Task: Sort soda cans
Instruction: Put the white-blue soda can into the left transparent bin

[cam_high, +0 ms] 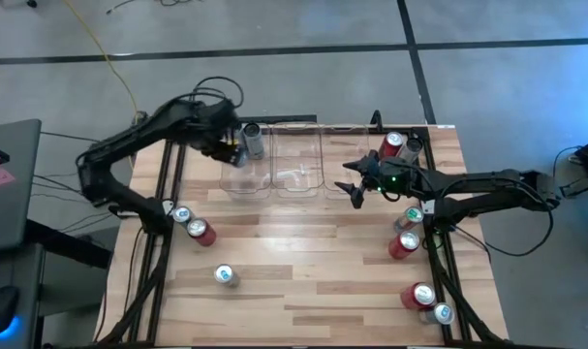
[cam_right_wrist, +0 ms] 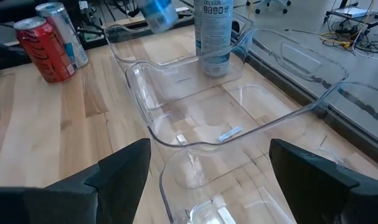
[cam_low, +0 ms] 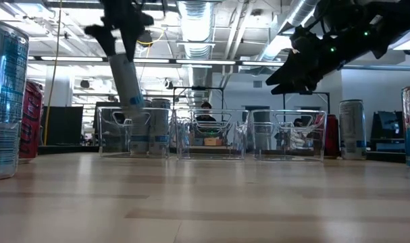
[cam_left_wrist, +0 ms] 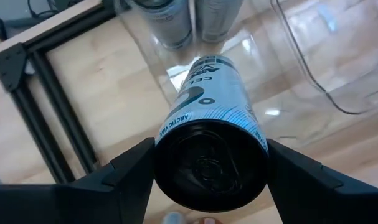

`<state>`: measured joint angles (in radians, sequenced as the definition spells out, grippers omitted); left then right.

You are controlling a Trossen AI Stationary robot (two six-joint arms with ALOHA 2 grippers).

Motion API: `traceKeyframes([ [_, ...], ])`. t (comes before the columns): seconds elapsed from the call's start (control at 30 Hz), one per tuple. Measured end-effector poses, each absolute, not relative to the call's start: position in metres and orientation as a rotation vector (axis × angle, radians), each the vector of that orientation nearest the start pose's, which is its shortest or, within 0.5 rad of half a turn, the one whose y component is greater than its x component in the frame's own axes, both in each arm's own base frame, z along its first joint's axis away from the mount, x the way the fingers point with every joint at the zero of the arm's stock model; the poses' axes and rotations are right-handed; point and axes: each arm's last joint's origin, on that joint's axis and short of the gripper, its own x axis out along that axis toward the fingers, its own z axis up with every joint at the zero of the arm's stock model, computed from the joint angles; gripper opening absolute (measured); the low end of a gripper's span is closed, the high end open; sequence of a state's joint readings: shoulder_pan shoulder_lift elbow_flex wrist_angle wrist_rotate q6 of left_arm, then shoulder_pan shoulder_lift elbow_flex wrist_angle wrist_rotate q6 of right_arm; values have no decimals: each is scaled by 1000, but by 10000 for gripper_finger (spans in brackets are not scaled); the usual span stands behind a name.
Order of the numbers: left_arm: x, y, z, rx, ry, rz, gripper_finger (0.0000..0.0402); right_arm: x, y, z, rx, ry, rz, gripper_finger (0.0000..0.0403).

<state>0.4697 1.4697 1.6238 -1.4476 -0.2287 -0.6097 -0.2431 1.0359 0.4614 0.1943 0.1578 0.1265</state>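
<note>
— Left gripper [cam_left_wrist: 204, 180]?
— Clamped on a silver-blue can [cam_left_wrist: 210, 134], one finger on each side; it hangs over the left bin [cam_high: 247, 167], where another can [cam_right_wrist: 212, 37] stands.
— Right gripper [cam_high: 355, 186]?
— Fingers apart, holding nothing, above the right bin [cam_high: 344, 165]; red can [cam_high: 391, 145] near.

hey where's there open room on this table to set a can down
The bare wood in front of the three clear bins is widest, bordered by the loose cans at the left and those at the right edge. The middle bin looks empty. The back right corner is crowded.
</note>
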Motion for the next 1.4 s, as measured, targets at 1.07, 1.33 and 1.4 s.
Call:
traceKeyframes([
  [1.07,272,173,293,-456,1483,794,307,205,-56,210,136,386,-420,350],
  [1.33,265,171,302,-389,1468,863,313,205,-56,210,136,388,-420,350],
  [1.4,262,169,309,-378,1437,875,314,205,-55,209,137,388,-420,350],
])
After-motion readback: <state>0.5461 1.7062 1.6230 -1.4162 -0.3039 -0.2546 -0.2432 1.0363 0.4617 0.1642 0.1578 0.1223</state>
